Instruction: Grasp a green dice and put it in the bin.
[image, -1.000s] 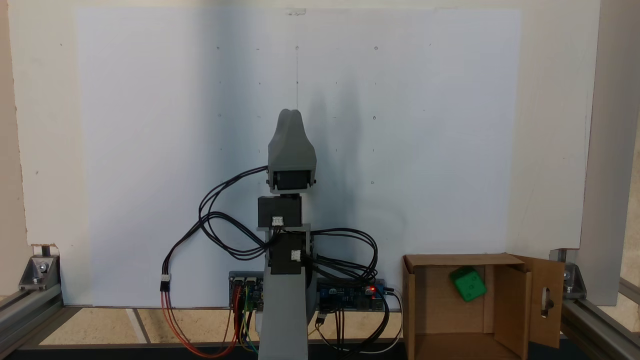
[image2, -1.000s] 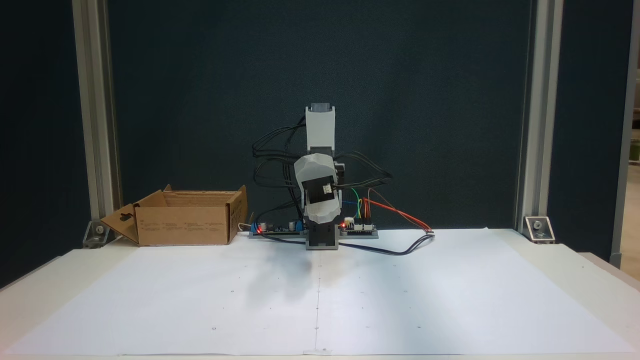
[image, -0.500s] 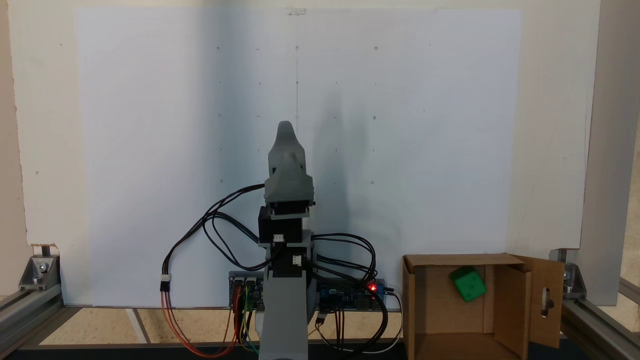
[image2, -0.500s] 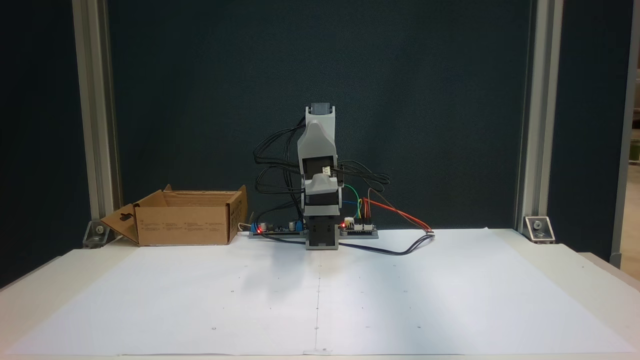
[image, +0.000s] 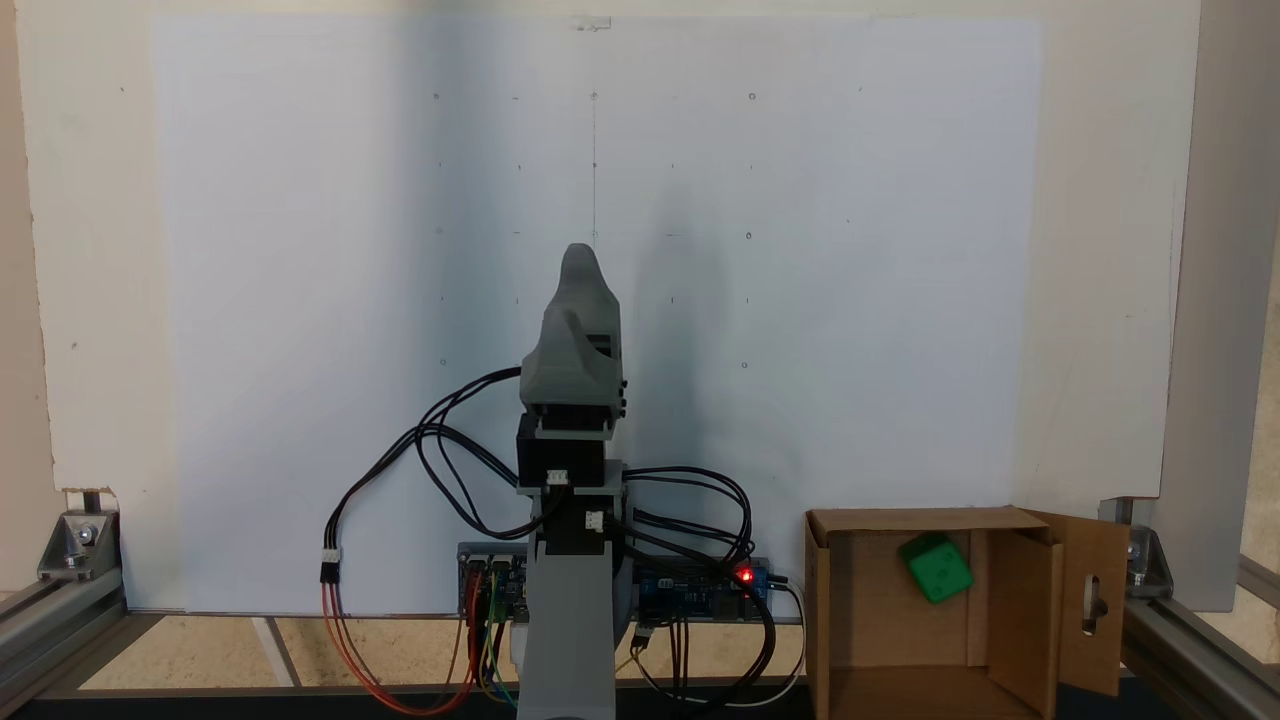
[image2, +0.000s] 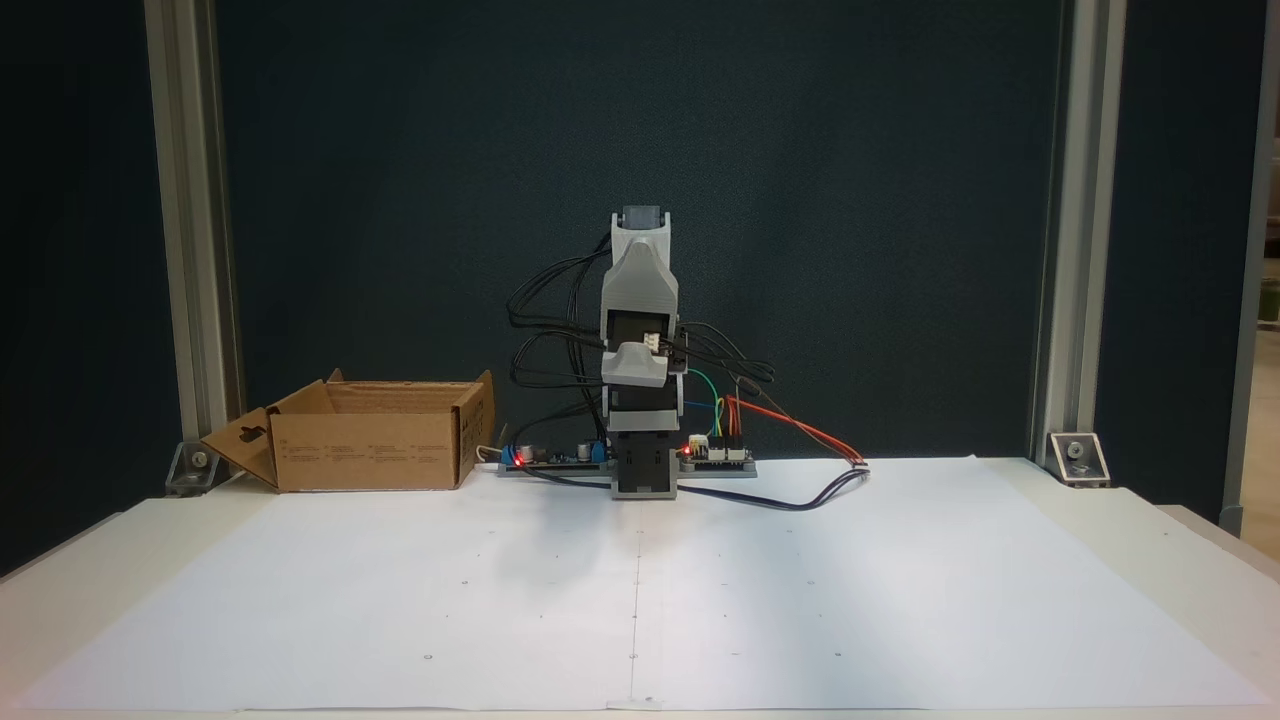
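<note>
The green dice (image: 936, 567) lies inside the bin (image: 915, 518), near its back wall, tilted on a corner. The bin is an open brown cardboard box with a slotted flap, at the lower right of one fixed view and at the left of the other (image2: 370, 450), where its walls hide the dice. My grey gripper (image: 578, 255) is folded up over the arm's base at the middle of the table, well apart from the bin. It holds nothing. It is turned on its side, so both tips show, one above the other. Seen from the front the gripper (image2: 638, 366) is tilted upward.
Circuit boards (image: 700, 590) with red lights and loops of black cable (image: 440, 450) sit around the arm's base. Red and coloured wires (image2: 800, 432) trail to one side. A white paper sheet (image2: 640, 600) covers the table. Aluminium frame posts (image2: 190, 240) stand at the corners.
The gripper has drawn back toward the base, folded upward and rolled slightly on its wrist. The dice has stayed in the bin.
</note>
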